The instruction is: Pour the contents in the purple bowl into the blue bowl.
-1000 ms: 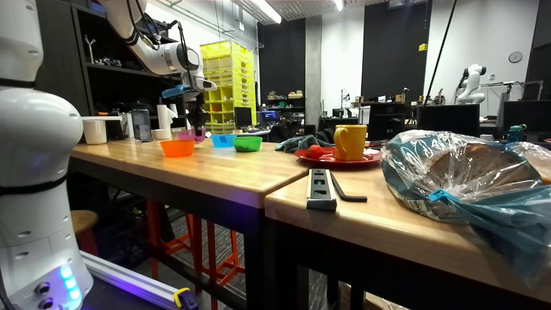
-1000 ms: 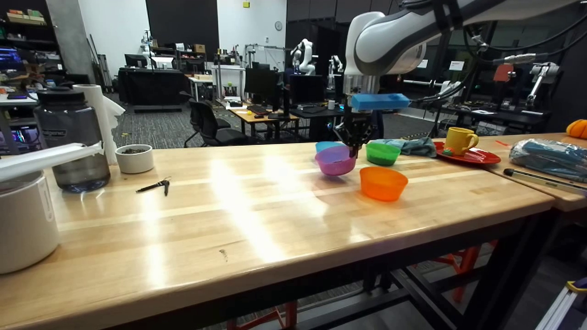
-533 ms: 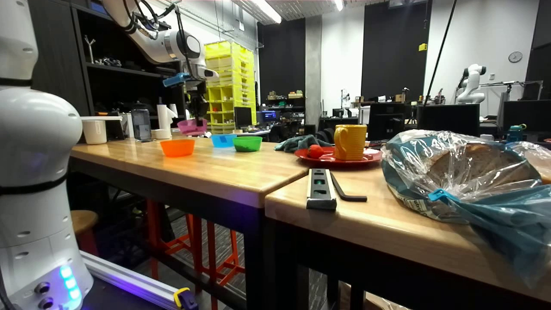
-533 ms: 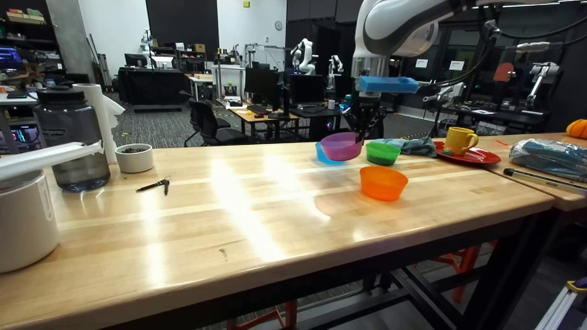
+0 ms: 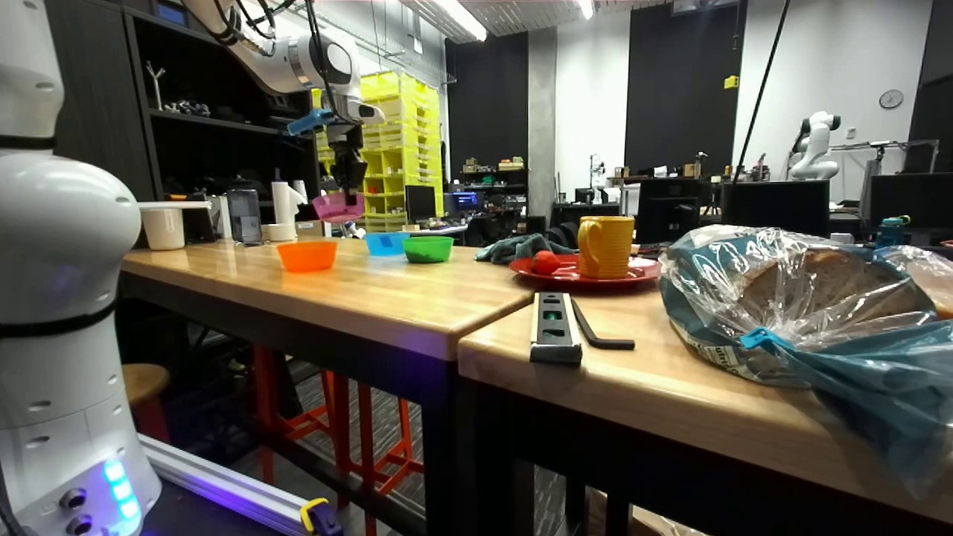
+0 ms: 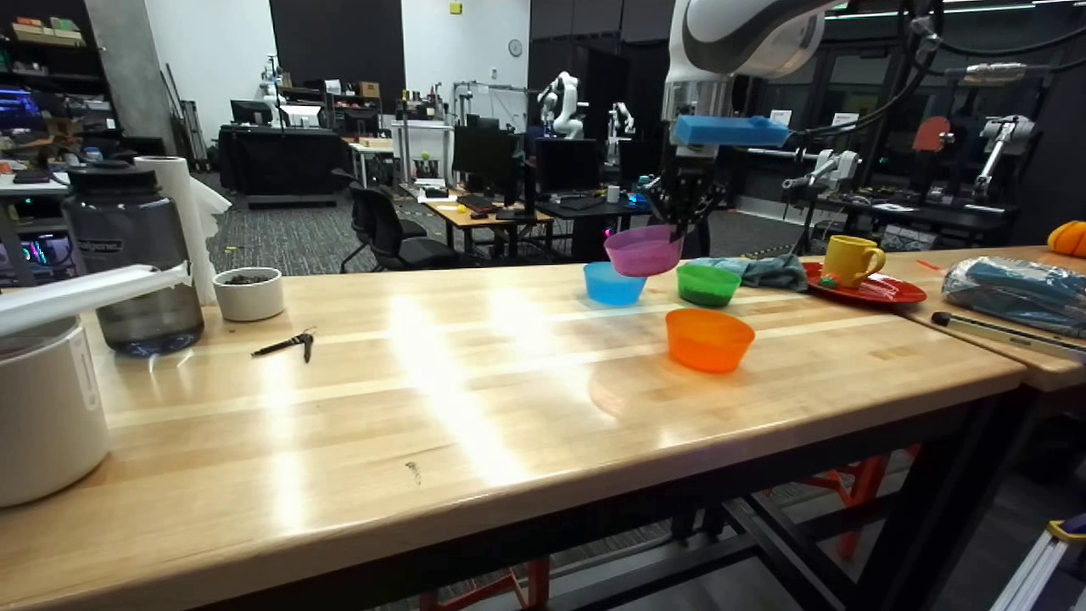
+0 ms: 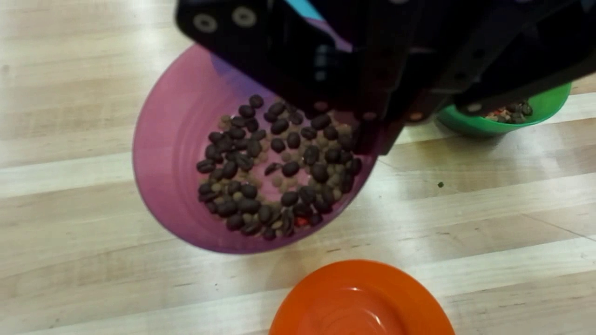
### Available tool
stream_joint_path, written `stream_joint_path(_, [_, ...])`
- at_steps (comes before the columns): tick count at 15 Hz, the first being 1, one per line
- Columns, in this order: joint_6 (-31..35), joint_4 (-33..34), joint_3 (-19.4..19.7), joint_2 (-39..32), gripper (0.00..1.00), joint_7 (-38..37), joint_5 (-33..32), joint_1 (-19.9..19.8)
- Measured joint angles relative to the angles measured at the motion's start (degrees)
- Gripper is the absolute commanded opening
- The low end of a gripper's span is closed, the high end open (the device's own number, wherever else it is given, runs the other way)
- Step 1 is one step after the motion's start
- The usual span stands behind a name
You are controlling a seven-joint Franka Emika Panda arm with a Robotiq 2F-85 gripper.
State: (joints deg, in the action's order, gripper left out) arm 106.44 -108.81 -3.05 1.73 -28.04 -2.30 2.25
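Pinching the purple bowl [image 6: 638, 255] by its rim, the gripper [image 6: 676, 231] holds it, slightly tilted, above the table [image 6: 551, 441]. Dark beans [image 7: 249, 204] and paler bits [image 7: 278, 180] lie inside (with one red speck [image 7: 301, 221] among them). Lower, on the wood, stands the blue bowl [image 6: 612, 287], the green bowl [image 6: 708, 287] near it, the orange bowl [image 6: 711, 341] a little farther off.
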Motion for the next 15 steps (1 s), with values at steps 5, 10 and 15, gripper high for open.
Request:
stream_joint_path(5, [-0.2, 0.9, 0.5, 0.0, 0.01, 0.0, 0.0, -0.5])
stream_joint_path(10, [-0.3, 2.4, 0.8, -0.2, 0.01, 0.0, 0.0, -0.7])
stream_joint_path(15, [-0.3, 5.7, 0.8, -1.6, 0.01, -0.4, -1.7, -0.7])
